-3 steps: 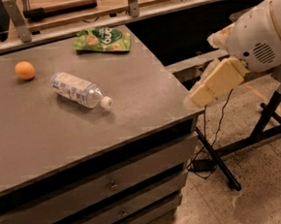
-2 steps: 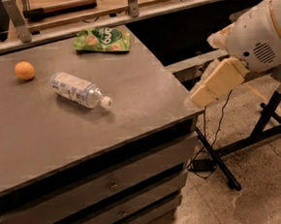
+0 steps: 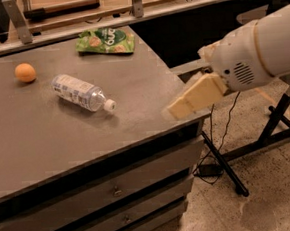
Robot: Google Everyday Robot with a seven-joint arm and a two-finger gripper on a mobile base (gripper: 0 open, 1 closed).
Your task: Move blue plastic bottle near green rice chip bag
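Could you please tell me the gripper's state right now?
The gripper: it is open; it hangs at the table's edge, away from the blue plastic bottle.

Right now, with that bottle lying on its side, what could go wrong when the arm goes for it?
The blue plastic bottle lies on its side, so a nudge from the pincer, now at the right edge of the table and apart from the bottle, might roll it away. The green rice chip bag sits by the far edge; a bottle set down there could push it off.
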